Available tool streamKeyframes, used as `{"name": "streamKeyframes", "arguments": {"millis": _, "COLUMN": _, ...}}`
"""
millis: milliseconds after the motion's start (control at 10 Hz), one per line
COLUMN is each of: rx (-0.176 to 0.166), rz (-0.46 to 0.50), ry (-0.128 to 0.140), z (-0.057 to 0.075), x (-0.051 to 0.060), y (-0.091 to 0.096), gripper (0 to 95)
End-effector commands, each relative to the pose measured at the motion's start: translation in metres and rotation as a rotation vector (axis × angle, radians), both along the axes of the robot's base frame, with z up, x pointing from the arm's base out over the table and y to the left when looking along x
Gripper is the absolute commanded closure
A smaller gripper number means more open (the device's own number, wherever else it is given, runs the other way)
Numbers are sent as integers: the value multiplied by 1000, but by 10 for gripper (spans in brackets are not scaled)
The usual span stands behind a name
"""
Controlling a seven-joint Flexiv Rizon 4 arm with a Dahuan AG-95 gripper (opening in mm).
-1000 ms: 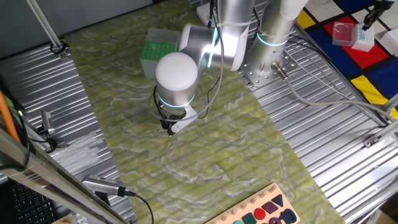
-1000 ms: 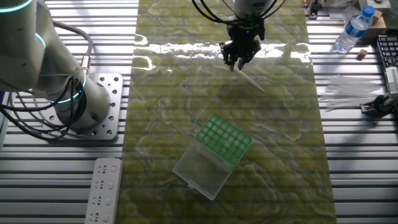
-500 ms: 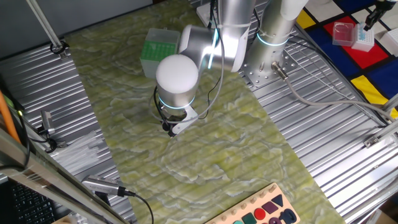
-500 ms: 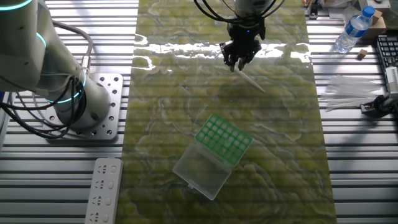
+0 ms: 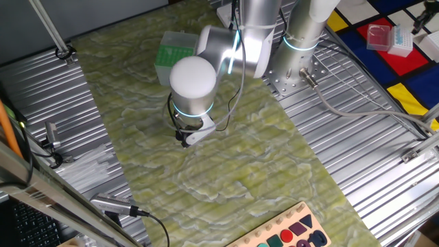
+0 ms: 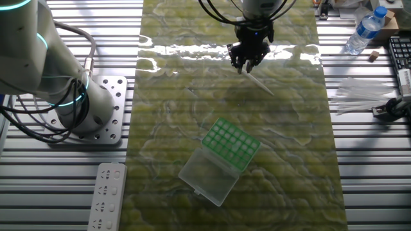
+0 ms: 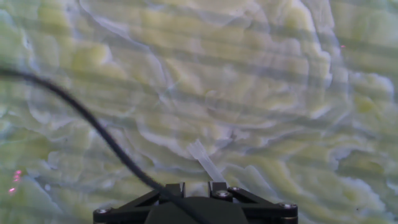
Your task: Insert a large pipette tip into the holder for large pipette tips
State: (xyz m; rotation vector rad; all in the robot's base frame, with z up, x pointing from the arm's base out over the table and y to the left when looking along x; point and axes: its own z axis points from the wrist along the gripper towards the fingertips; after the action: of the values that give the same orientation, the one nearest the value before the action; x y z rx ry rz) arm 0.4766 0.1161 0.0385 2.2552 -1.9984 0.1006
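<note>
Your holder for large pipette tips (image 6: 231, 144) sits mid-mat, lid open, well apart from the claw; gripper (image 6: 248, 62) closed on the large pipette tip (image 6: 259, 84), which slants from its fingertips over the mat.

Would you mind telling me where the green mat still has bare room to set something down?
Bare mat lies between the gripper with its pipette tip and the green-topped holder, and along the mat's edge toward the robot base. It is crowded by the holder's open lid and under the gripper.
</note>
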Motion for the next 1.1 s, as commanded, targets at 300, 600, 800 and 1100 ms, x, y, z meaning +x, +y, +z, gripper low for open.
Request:
{"name": "streamKeyframes", "arguments": {"millis": 300, "rx": 42, "rz": -93, "ry": -20, "z": -1, "x": 0, "y": 3, "gripper": 760}}
{"name": "streamKeyframes", "arguments": {"millis": 600, "rx": 25, "rz": 21, "ry": -28, "z": -1, "x": -1, "y": 8, "gripper": 760}}
{"name": "streamKeyframes", "arguments": {"millis": 800, "rx": 30, "rz": 11, "ry": -43, "z": -2, "x": -1, "y": 9, "gripper": 760}}
{"name": "streamKeyframes", "arguments": {"millis": 1100, "rx": 25, "rz": 51, "ry": -55, "z": -3, "x": -1, "y": 9, "gripper": 760}}
